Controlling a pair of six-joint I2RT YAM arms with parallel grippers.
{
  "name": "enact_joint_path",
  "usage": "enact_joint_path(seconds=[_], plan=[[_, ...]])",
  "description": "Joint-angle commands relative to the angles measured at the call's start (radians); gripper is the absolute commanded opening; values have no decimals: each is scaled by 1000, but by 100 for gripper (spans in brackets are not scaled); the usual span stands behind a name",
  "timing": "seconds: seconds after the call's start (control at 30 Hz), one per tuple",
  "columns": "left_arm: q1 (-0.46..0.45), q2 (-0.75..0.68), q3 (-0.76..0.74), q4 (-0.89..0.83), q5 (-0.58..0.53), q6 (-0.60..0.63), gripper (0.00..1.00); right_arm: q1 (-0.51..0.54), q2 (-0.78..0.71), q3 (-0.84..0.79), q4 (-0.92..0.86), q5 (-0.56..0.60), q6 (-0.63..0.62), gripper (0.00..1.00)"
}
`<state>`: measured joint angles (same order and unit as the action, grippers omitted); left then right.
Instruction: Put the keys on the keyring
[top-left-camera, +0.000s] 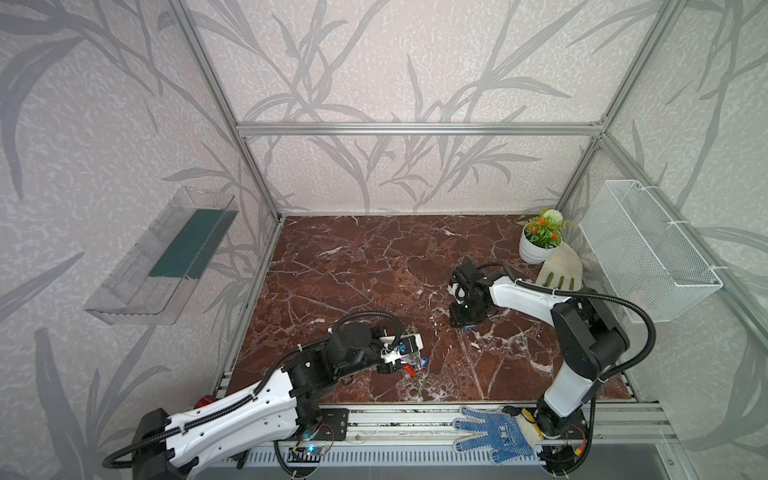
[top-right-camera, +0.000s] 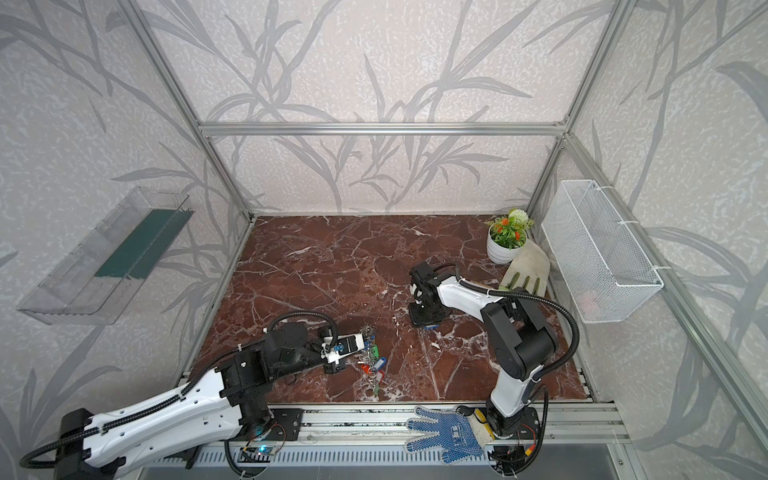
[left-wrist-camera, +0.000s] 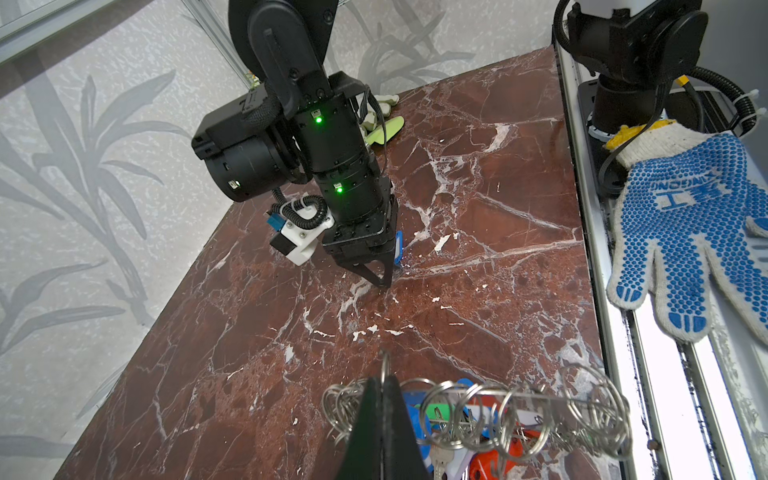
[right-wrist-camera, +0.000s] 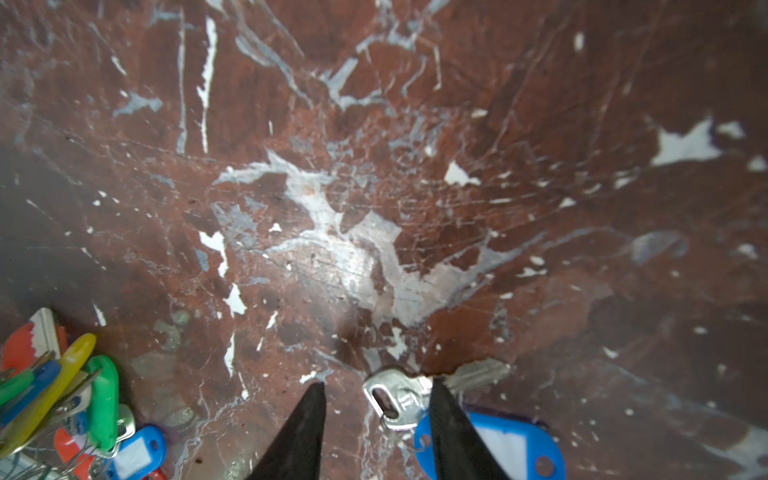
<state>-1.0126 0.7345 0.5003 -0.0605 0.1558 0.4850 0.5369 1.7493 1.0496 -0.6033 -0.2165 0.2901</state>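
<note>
Pinching the ring-hung grey metal keyring, lower centre, in the shut left end effector; straddling a silver blue-tagged key on the marble desk, right end effector half-open.

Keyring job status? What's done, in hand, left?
Done: several tagged keys look bunched at the keyring. In hand: left gripper shut on one of its split rings; right gripper open astride the blue-tagged key lying on the table. Left: grasp and thread that key.
</note>
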Motion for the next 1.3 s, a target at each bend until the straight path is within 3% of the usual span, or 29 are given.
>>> enact_joint_path(seconds=[0.0, 0.37, 0.63, 1.03, 1.27], plan=[[-4, -20, 46, 39, 9, 0, 0, 5, -6, -7, -15, -39, -17, 38], [-4, -20, 49, 36, 14, -4, 0, 18, -37, -12, -71, 21, -34, 33], [-5, -23, 50, 33, 10, -1, 0, 100, -11, 78, -178, 204, -68, 31], [-5, -28, 50, 30, 10, 1, 0, 101, 27, 155, -263, 256, -100, 31], [-7, -28, 50, 27, 9, 1, 0, 82, 83, 189, -302, 214, -122, 28]])
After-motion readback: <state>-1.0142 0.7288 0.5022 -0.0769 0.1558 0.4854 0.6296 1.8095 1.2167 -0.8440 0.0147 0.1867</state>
